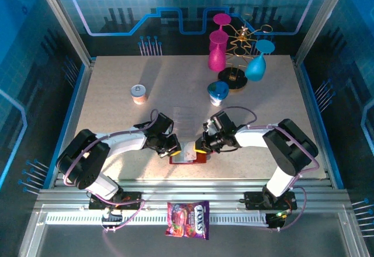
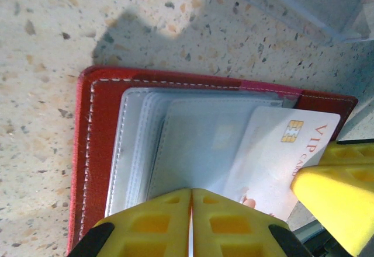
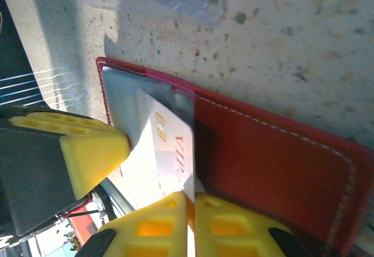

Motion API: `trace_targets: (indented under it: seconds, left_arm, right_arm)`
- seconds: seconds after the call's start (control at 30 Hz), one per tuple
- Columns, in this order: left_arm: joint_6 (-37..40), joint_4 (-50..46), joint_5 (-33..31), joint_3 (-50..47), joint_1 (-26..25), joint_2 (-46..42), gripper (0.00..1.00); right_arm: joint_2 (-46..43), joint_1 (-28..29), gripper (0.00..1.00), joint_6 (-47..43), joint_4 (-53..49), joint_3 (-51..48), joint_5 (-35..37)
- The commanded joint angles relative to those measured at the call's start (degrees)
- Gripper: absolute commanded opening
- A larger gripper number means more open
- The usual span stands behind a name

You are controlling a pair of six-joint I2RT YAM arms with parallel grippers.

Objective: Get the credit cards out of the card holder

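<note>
Plainly the pinkish-white credit card (image 3: 169, 163) is thin, stiff and slick, and it juts half out of the clear pockets of the open card holder (image 3: 280, 163), which lies flat on the table (image 1: 117, 117) between the arms. Its free edge looks the best hold: the right gripper (image 3: 190, 225) is pinched tight on it, while the left gripper (image 2: 191, 222), fingers pressed together, sits at the pockets' near edge, seemingly pinning the light wallet. The acrylic tray (image 2: 327, 6) lies just beyond and the two grippers crowd close; the can (image 1: 139, 93), blue cup (image 1: 217, 92) and glass rack (image 1: 239, 52) stand well apart.
</note>
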Motion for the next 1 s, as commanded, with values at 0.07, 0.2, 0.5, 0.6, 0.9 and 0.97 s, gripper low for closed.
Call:
trace_targets:
  seconds: [0.07,0.2,0.5,0.6,0.9,0.97]
  left_arm:
    - [0.8,-4.4,-1.7,-0.1,-0.5,0.0,0.1]
    - [0.5,-4.2,-1.8,-0.1,-0.5,-0.4,0.1]
    - [0.4,-4.0,-1.8,-0.1,-0.4,-0.7,0.11]
    - [0.1,-3.4,-1.7,-0.2,-0.5,-0.9,0.15]
    - [-1.4,-1.5,-1.1,0.0,-0.5,-3.8,0.22]
    - [-1.4,-1.7,-1.5,0.0,-0.4,-4.6,0.22]
  right_arm:
    - [-2.3,-1.8,0.1,-5.3,-8.8,0.8,2.2]
    - [-3.0,-1.9,0.1,-7.1,-11.8,1.9,3.3]
    - [-3.3,-1.9,0.1,-6.9,-12.1,2.2,3.5]
    - [-3.5,-1.4,0.1,-5.6,-10.5,1.9,2.5]
    - [-3.9,0.1,0.15,-2.7,-8.5,2.1,1.5]
    - [-4.0,0.3,0.16,-2.5,-8.9,2.4,1.6]
